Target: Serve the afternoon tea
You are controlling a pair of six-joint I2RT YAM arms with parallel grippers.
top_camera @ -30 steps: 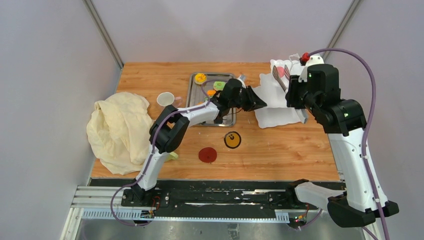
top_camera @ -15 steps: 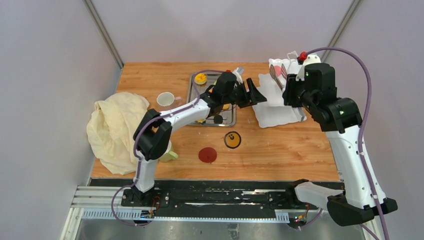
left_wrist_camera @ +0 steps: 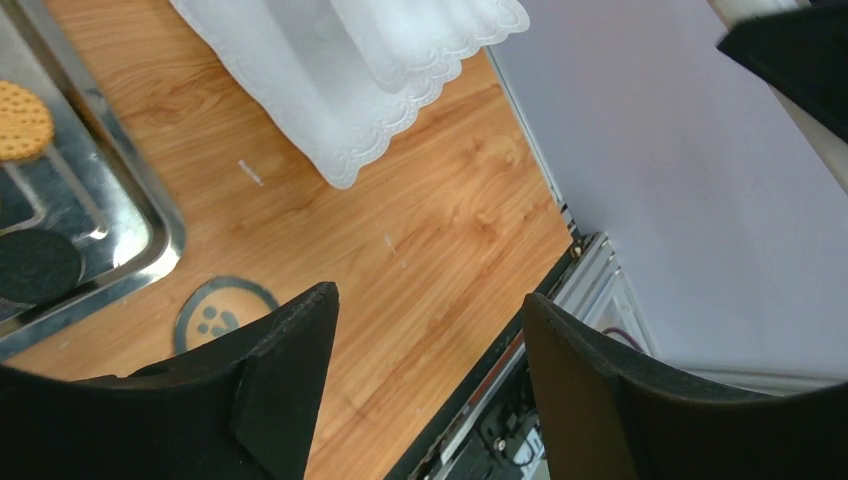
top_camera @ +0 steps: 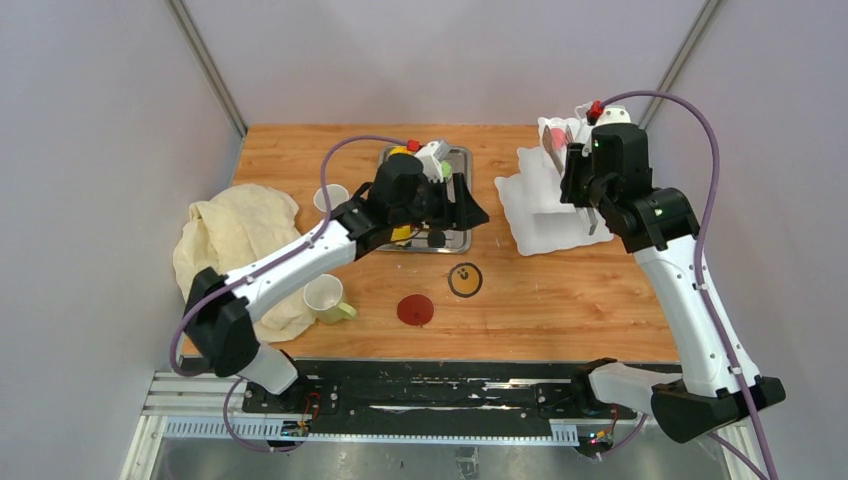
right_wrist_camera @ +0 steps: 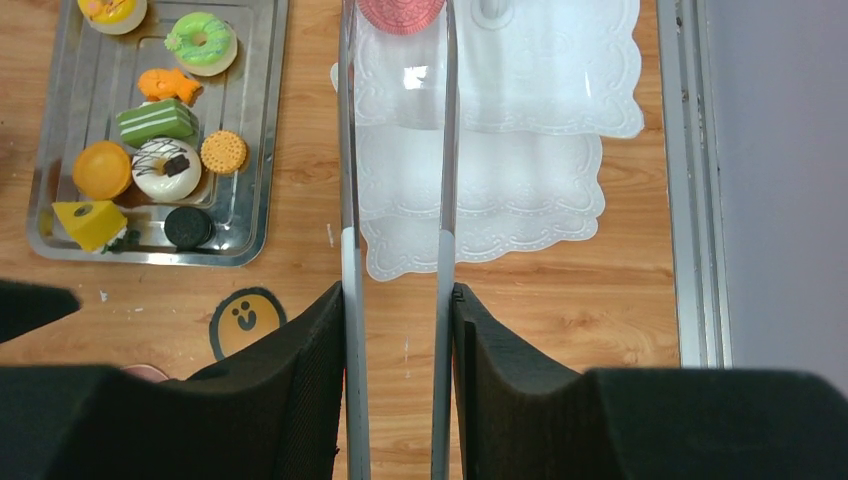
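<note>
Top view: left gripper hangs over the right edge of the tray; right gripper well right of tray, above white stand; two coasters in front of tray.
Left wrist: jaws spread wide, empty.
Right wrist: fingers clamped on tongs; pink disc between their tips, right of tray; green donut inside tray.

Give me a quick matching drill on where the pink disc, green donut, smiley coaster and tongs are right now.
1 pink disc
2 green donut
3 smiley coaster
4 tongs

A in the steel tray
B clamped in the right tool
C on the bare table
D between the tongs' tips

Pairs: 1-D, 2-A, 3-C, 4-B.
</note>
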